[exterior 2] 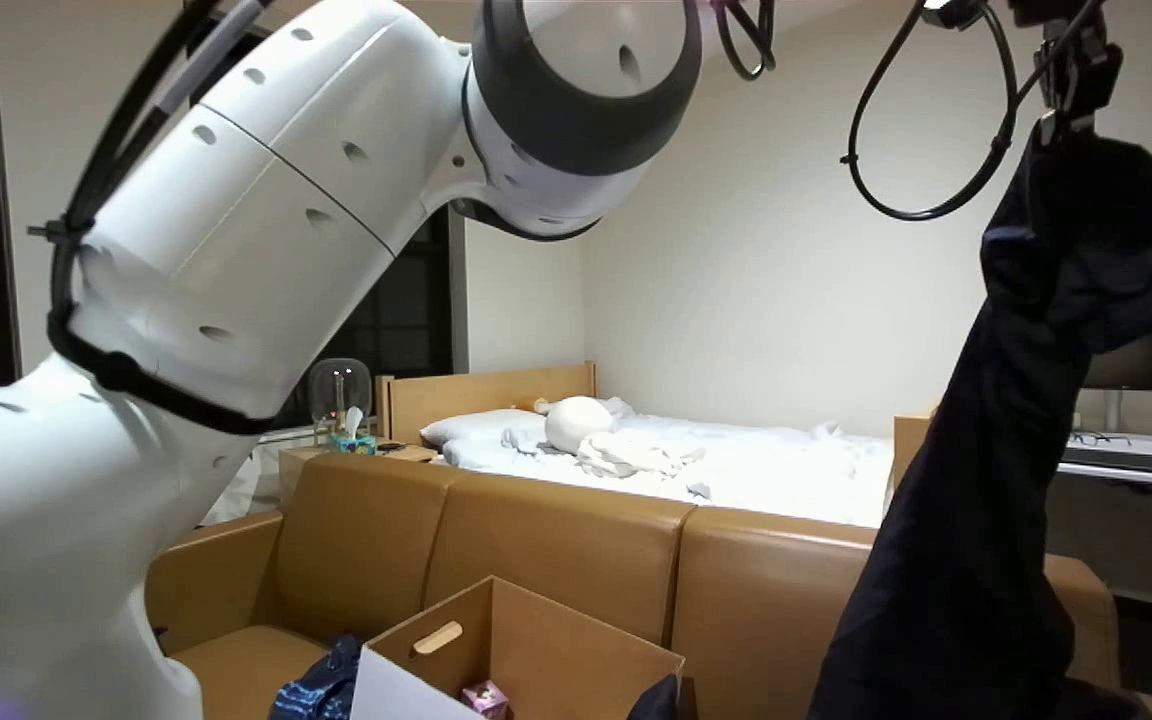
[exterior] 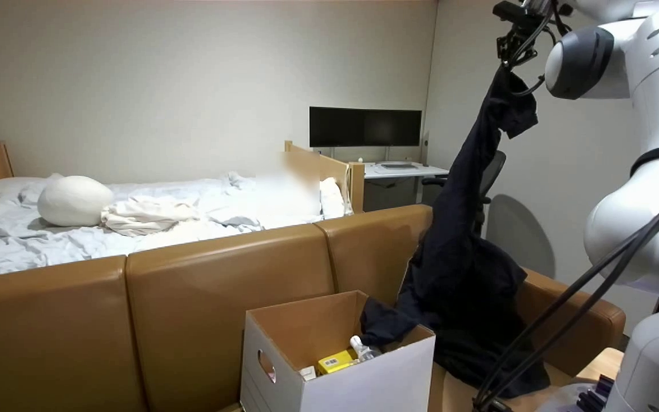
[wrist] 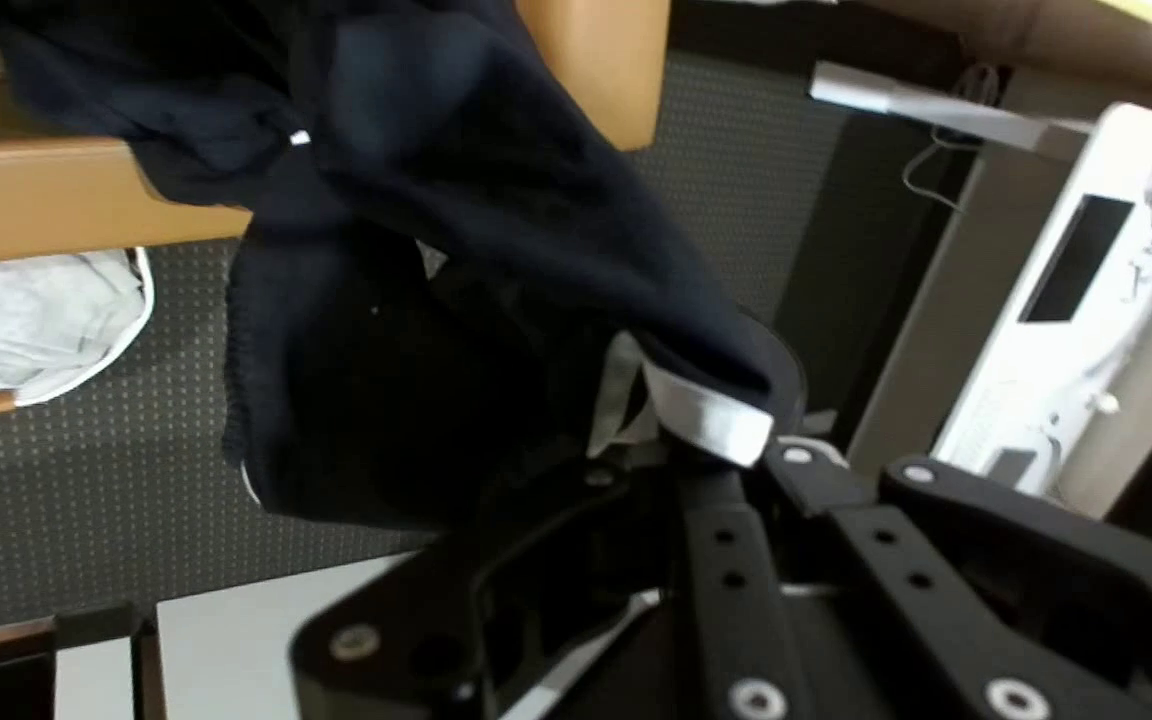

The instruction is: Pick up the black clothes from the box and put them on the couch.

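Observation:
My gripper [exterior: 508, 63] is high above the couch's end, shut on the top of a long black garment, part of the black clothes [exterior: 455, 252]. In both exterior views the garment [exterior 2: 956, 540] hangs down from the gripper [exterior 2: 1066, 122]. Its lower part reaches the seat of the tan couch [exterior: 232, 274], and a dark fold lies over the rim of the white box [exterior: 369, 377]. The box [exterior 2: 576, 645] stands on the couch [exterior 2: 556, 545]. In the wrist view the black cloth [wrist: 456, 180] runs away from the fingertips [wrist: 671, 415], covering part of the grip.
The box holds a yellow packet [exterior: 336, 361], a clear bottle [exterior: 364, 350] and a pink box [exterior 2: 485, 698]. Blue patterned fabric [exterior 2: 321, 688] lies beside it. A white bed [exterior: 221, 200] is behind the couch. A monitor [exterior: 365, 127] and desk [exterior: 404, 170] stand beyond the garment.

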Robot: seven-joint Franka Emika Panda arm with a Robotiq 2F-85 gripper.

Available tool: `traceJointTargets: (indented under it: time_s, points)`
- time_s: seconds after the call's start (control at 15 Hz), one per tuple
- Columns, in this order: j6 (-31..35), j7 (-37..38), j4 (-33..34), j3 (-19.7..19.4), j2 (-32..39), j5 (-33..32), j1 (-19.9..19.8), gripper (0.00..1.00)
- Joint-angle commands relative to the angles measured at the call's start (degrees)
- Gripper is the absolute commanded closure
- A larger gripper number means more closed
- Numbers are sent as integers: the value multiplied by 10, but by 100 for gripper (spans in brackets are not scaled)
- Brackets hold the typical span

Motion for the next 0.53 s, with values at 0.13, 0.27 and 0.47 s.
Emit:
traceJointTargets:
  time_s: [0.13, 0.27, 0.47]
  points:
    - [-69, -42, 52, -40, 68, -98, 41, 99]
    - [-17, -1, 74, -62, 110, -137, 64, 99]
    - [-33, 9, 77, -67, 148, -157, 85, 99]
